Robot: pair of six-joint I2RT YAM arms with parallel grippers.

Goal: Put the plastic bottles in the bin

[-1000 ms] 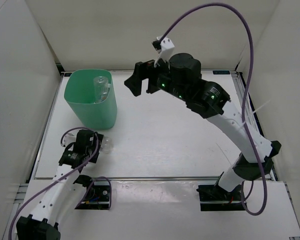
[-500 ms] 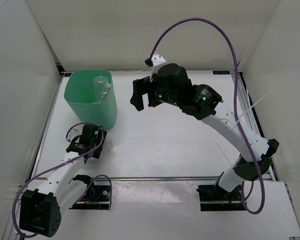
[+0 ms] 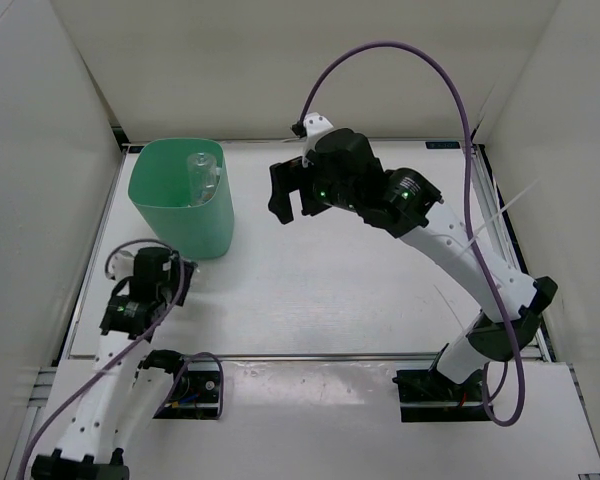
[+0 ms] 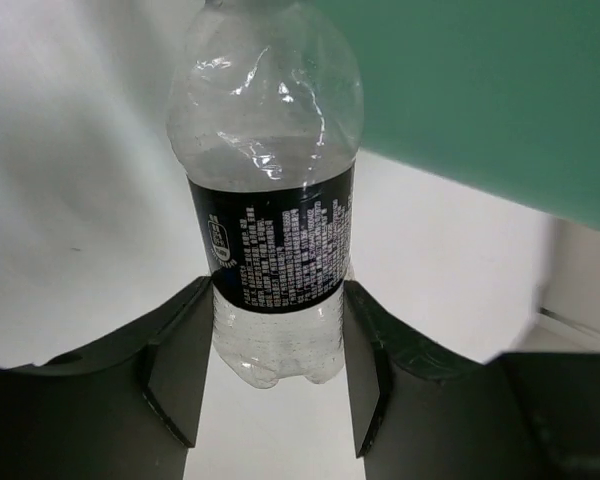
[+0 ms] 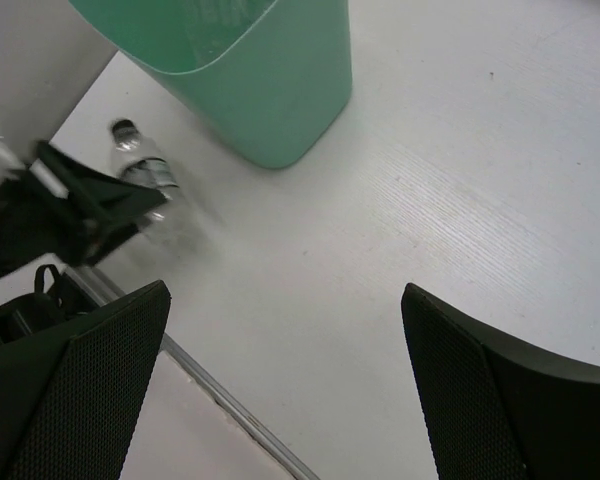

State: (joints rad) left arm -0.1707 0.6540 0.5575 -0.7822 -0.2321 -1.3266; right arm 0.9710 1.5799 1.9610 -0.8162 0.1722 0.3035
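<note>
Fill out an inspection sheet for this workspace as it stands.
Surface: white table, no spills seen.
Job's things: mint-green bin upright at the far left; one clear bottle inside it; dark-capped bottle with a black label held just outside the bin's near side.
Clutter: nothing seen.
Grippers: left gripper shut on the dark-capped bottle; right gripper open and empty, above the table to the right of the bin.
Cables: purple cable arches high over the right arm; second purple cable loops along the left arm.
Surroundings: white walls on three sides.
</note>
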